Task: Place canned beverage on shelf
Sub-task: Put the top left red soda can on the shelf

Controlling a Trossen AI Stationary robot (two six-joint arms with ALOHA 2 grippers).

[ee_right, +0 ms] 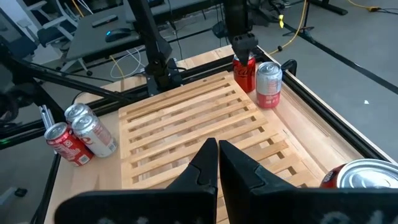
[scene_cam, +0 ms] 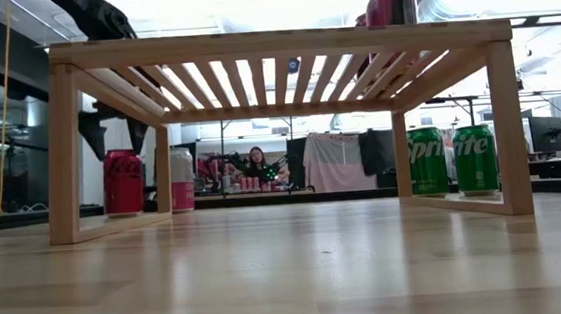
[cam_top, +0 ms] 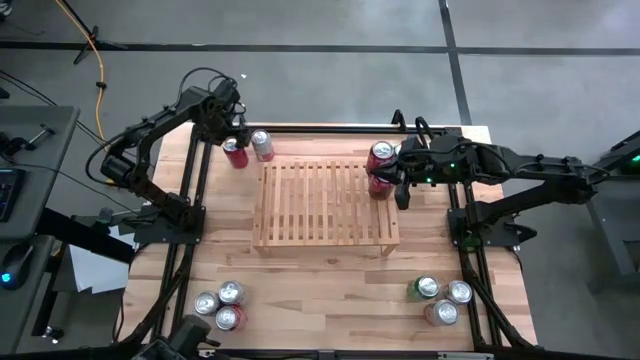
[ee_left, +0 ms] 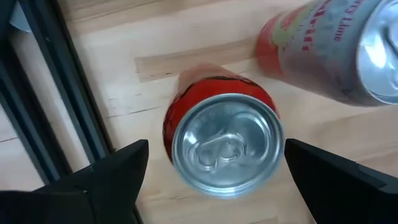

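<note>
Now left gripper (ee_left: 211, 171) open around red can (ee_left: 224, 140); right gripper (ee_right: 217, 165) shut, empty, above shelf (ee_right: 199, 121).

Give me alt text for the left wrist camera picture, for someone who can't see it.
Seen from above, an upright red can with a silver pull-tab lid stands on the light wooden table between the left gripper's two open dark fingers. A second, pink-red can with a silver lid stands beside it.
</note>
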